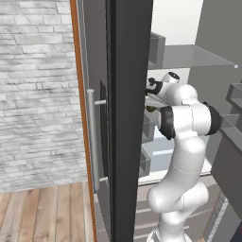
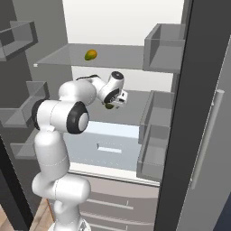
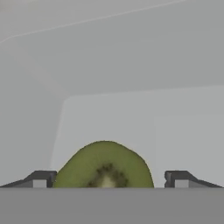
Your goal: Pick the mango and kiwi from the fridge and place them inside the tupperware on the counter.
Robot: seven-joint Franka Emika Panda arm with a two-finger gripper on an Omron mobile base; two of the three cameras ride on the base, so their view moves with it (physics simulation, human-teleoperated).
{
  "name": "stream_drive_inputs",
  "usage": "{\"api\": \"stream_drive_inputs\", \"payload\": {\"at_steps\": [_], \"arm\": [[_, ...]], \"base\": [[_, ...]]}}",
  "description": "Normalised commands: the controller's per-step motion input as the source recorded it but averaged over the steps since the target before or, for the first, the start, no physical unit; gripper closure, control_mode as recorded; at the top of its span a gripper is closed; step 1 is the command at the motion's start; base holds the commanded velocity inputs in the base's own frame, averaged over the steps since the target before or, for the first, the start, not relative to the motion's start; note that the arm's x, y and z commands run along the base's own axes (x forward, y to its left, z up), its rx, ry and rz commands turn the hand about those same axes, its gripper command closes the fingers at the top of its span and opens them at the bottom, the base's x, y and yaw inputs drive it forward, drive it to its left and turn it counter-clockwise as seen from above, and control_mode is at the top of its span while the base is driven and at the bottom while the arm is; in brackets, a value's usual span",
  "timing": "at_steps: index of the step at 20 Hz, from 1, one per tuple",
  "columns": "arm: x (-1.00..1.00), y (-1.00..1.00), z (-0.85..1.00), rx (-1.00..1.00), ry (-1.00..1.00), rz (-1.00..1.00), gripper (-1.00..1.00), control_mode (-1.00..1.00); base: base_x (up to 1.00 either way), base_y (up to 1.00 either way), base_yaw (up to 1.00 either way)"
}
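The kiwi (image 3: 105,166) lies at twelve o'clock from the claw (image 3: 109,179), between its open tips, on the fridge (image 2: 113,110) shelf.

Base views flanking fridge (image 2: 135,58) interior

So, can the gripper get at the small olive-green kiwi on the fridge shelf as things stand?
Probably yes. In the hand view the small olive-green kiwi sits between the gripper fingertips, jaws spread wide on either side, with nothing between them on the grey fridge shelf.
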Motion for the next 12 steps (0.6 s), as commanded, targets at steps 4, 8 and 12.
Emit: {"api": "stream_drive_inputs", "payload": {"at_steps": [4,8,12], "arm": [[0.06,0.09,-0.29,0.0,0.0,0.0,-1.0,-1.0],[0.06,0.13,-0.35,0.0,0.0,0.0,1.0,-1.0],[-0.01,0.1,-0.24,0.0,0.0,0.0,1.0,-1.0]], "base": [[0.0,0.0,0.0],[0.0,0.0,0.0],[0.0,0.0,0.0]]}}
